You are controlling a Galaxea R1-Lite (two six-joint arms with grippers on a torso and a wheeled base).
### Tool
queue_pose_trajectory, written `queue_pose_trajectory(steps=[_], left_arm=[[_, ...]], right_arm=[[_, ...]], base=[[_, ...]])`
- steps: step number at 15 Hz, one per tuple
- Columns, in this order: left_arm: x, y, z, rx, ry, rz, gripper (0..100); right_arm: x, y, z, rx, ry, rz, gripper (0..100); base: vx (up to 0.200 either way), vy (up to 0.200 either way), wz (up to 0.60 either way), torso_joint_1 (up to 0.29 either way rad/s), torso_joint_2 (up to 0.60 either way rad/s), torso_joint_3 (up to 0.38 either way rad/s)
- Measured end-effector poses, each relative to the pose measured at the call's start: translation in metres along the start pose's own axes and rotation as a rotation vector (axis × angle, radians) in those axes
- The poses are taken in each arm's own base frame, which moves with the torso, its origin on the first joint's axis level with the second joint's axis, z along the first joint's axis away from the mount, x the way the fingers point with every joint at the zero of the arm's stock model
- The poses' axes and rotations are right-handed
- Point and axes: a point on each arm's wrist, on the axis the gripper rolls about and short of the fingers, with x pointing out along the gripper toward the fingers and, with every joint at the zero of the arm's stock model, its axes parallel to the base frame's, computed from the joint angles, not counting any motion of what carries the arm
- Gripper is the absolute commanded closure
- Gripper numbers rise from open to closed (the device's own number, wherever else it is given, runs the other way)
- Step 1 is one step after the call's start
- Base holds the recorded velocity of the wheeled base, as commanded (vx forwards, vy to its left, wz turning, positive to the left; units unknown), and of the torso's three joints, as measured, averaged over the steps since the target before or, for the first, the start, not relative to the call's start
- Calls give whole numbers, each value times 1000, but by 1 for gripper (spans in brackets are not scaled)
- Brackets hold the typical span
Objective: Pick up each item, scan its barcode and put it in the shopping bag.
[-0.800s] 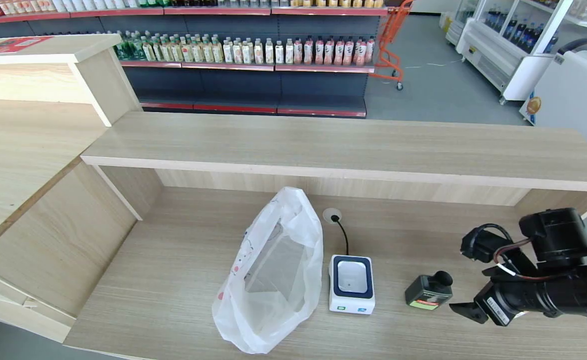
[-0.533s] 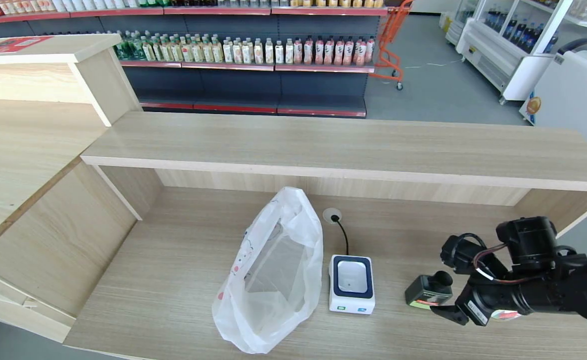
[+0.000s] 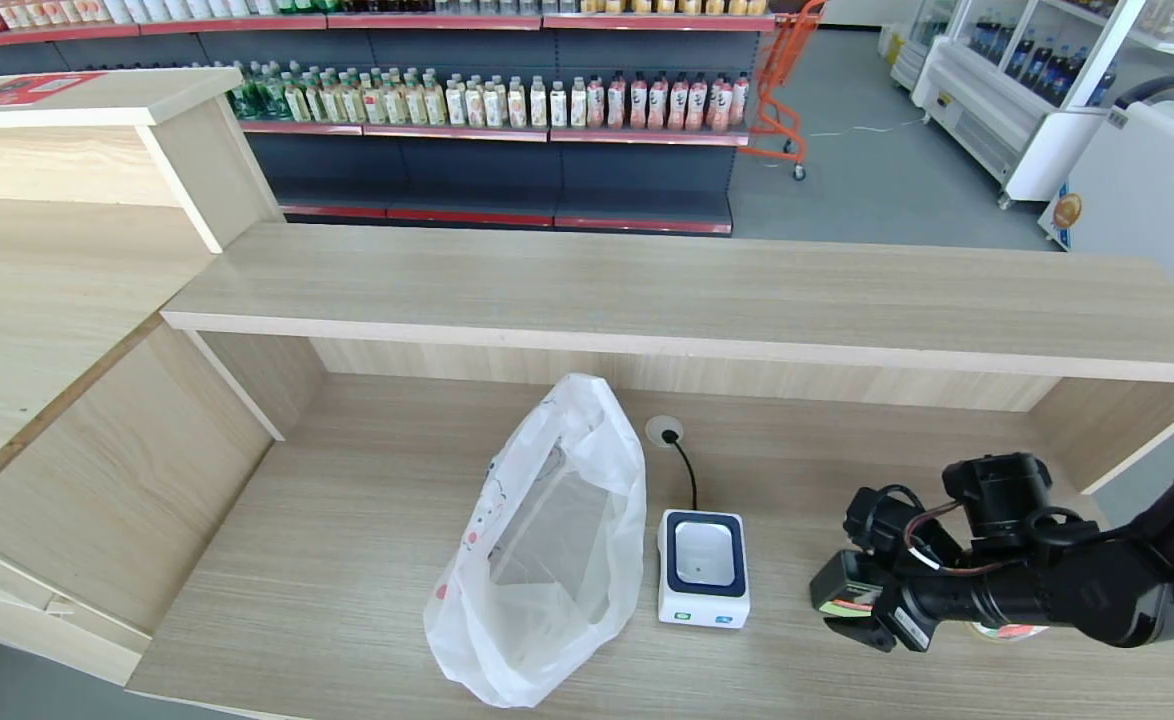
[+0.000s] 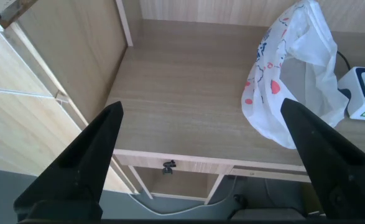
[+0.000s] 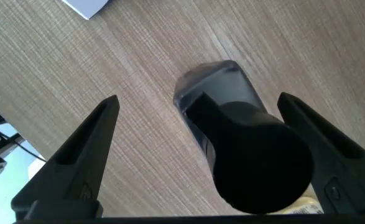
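A small dark bottle (image 3: 840, 590) with a black cap and a green and red label lies on the wooden counter (image 3: 347, 560), right of the scanner. My right gripper (image 3: 859, 612) is open and low over it, one finger on each side; in the right wrist view the bottle (image 5: 232, 118) sits between the fingers (image 5: 76, 155) of my right gripper (image 5: 201, 155). The white shopping bag (image 3: 547, 550) lies open left of the white and blue scanner (image 3: 704, 568). My left gripper (image 4: 201, 162) hangs open over the counter's near left edge, holding nothing, with the bag (image 4: 294, 74) farther off.
A round item (image 3: 1007, 632) with a red and white label lies mostly hidden under my right arm. The scanner's cable (image 3: 685, 470) runs to a hole at the back. A raised ledge (image 3: 647, 300) walls the counter behind, and a side panel (image 3: 147, 470) closes the left.
My right arm has moved left and down, bringing its open gripper from beside the dark bottle to around it. The bottle, bag and scanner have not moved.
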Motion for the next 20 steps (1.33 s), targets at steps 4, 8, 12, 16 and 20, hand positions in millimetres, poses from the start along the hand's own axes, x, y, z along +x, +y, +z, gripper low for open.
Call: queue_pose_trajectory(steps=[4, 8, 12, 16, 20], left_arm=[[0, 0, 0, 0, 0, 0, 0], [0, 0, 0, 0, 0, 0, 0], [0, 0, 0, 0, 0, 0, 0], [0, 0, 0, 0, 0, 0, 0], [0, 0, 0, 0, 0, 0, 0]], right_arm=[[18, -6, 6, -19, -39, 0, 0], [29, -3, 13, -36, -73, 39, 100], [29, 2, 15, -55, -82, 45, 100], [15, 5, 17, -44, -98, 29, 100], [-52, -5, 31, 27, -209, -119, 100]], base=[[0, 0, 0, 0, 0, 0], [0, 0, 0, 0, 0, 0], [0, 0, 0, 0, 0, 0], [0, 0, 0, 0, 0, 0], [0, 0, 0, 0, 0, 0]])
